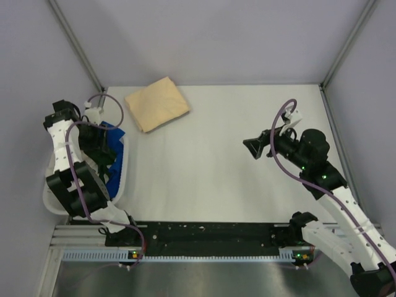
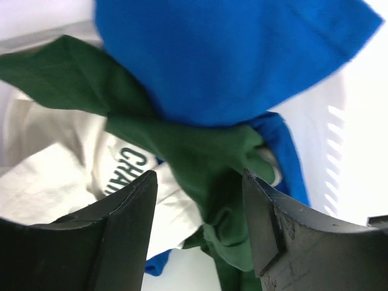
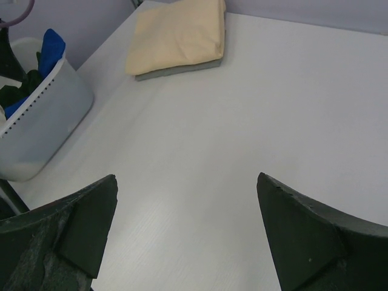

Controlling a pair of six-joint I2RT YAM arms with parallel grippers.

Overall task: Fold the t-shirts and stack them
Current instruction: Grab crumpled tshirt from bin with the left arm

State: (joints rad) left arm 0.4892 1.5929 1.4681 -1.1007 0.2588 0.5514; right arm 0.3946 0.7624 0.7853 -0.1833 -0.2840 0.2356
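Observation:
A folded tan t-shirt [image 1: 157,103] [image 3: 179,36] lies on the table at the back left. In the white basket [image 1: 125,176] [image 3: 42,121] a bright blue t-shirt [image 2: 230,54] [image 1: 117,167] is heaped over a white t-shirt [image 2: 54,176] with black print. A dark green cloth [image 2: 206,157] runs down between the fingers of my left gripper [image 2: 199,176] [image 1: 102,148], which reaches into the basket. Its jaws stand apart around the cloth, with a gap on the left side. My right gripper [image 1: 250,147] [image 3: 185,179] hovers wide open over bare table at the right, holding nothing.
The basket wall [image 2: 327,121] with its slotted rim rises just right of the left gripper. Grey enclosure walls [image 1: 216,37] close in the table at the back and sides. The arm bases and a black rail [image 1: 210,235] line the near edge.

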